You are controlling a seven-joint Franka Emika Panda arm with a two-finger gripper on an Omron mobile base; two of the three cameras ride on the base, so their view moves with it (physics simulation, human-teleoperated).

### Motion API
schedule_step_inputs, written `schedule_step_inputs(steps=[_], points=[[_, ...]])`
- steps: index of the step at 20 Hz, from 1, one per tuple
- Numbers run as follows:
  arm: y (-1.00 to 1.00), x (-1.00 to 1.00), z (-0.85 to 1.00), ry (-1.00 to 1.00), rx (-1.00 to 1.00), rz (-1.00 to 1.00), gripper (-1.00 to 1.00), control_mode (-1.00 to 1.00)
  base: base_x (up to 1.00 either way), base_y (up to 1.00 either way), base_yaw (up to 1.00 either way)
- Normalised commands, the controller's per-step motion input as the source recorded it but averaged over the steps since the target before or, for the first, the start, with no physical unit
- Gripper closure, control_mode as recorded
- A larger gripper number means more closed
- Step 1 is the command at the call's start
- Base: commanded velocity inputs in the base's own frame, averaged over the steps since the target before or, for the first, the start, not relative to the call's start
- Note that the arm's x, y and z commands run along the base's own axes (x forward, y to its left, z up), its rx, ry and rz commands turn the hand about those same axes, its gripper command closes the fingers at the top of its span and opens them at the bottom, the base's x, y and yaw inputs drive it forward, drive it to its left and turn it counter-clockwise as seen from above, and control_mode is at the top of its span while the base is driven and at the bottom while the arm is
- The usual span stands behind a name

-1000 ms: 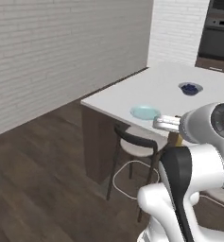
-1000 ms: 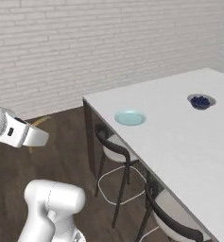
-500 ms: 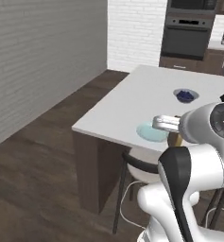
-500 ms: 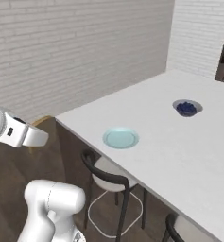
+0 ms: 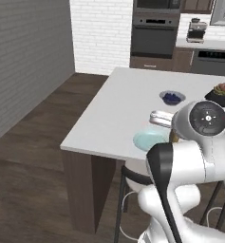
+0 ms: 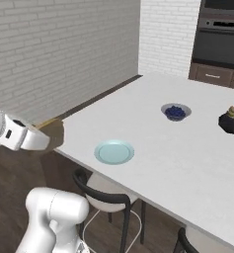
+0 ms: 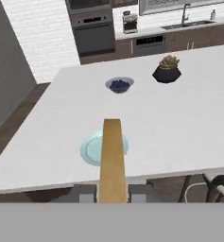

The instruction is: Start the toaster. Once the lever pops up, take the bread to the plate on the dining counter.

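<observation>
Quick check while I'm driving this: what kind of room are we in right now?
It looks like a home kitchen with a dining island. A built-in oven sits in the far wall, a sink and tap on the back worktop, and the white dining counter holds a plate and a bowl, with stools below.

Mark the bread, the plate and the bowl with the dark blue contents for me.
bread [image 7: 112, 160]: hand view, middle of the slice, seen edge-on.
plate [image 6: 114, 152]: right base view, its bare centre.
bowl [image 5: 172, 97]: left base view, on its dark blue contents.
</observation>
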Motion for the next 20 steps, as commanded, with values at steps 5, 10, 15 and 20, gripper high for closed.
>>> schedule_step_inputs(steps=[5, 10, 15, 20], points=[[0.0, 0.6, 0.0, -0.03, 0.0, -0.46, 1.0, -1.0, 0.0, 0.0, 0.0], [0.0, 0.79, 0.0, 0.26, 0.0, -0.42, 1.0, -1.0, 0.0, 0.0, 0.0], [0.0, 0.81, 0.0, 0.56, 0.0, -0.38, 1.0, -1.0, 0.0, 0.0, 0.0], [-0.02, 0.79, -0.12, 0.37, -0.03, -0.34, 1.0, -1.0, 0.0, 0.0, 0.0]])
